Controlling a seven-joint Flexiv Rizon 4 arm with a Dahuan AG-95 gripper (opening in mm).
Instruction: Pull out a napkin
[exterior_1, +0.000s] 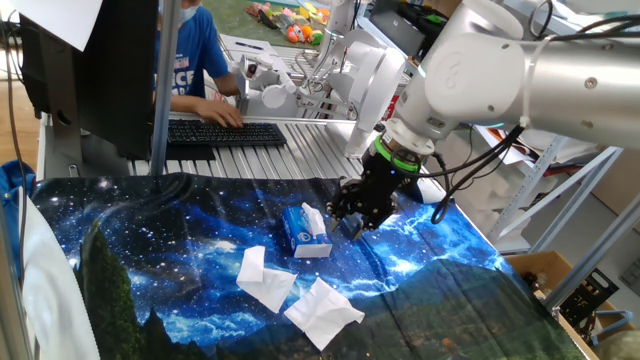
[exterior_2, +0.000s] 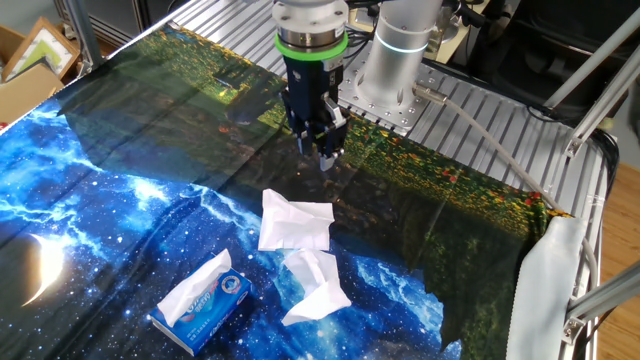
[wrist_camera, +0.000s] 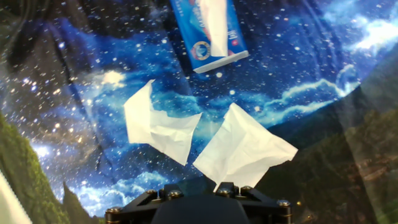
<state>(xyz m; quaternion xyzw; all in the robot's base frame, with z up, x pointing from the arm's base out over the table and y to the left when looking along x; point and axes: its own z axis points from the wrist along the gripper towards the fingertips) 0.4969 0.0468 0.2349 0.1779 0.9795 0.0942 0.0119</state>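
Note:
The napkin (exterior_1: 322, 313), a creased white tissue, lies flat on the starry blue cloth in front of the small blue-and-white tissue box (exterior_1: 305, 232). It also shows in the other fixed view (exterior_2: 295, 222) and in the hand view (wrist_camera: 245, 152). My gripper (exterior_1: 352, 224) hangs a little above the cloth, beside the box and apart from the napkin, holding nothing. It shows in the other fixed view (exterior_2: 326, 156) too. In the hand view only its base (wrist_camera: 196, 188) shows, with a gap between the jaws. A white tissue sticks up out of the box (wrist_camera: 211, 31).
A smoother white tissue with a pointed corner (exterior_1: 263, 277) lies beside the napkin; it also shows in the hand view (wrist_camera: 158, 127). A person sits at a keyboard (exterior_1: 225, 132) behind the table. A white cloth (exterior_2: 545, 290) hangs off a table corner.

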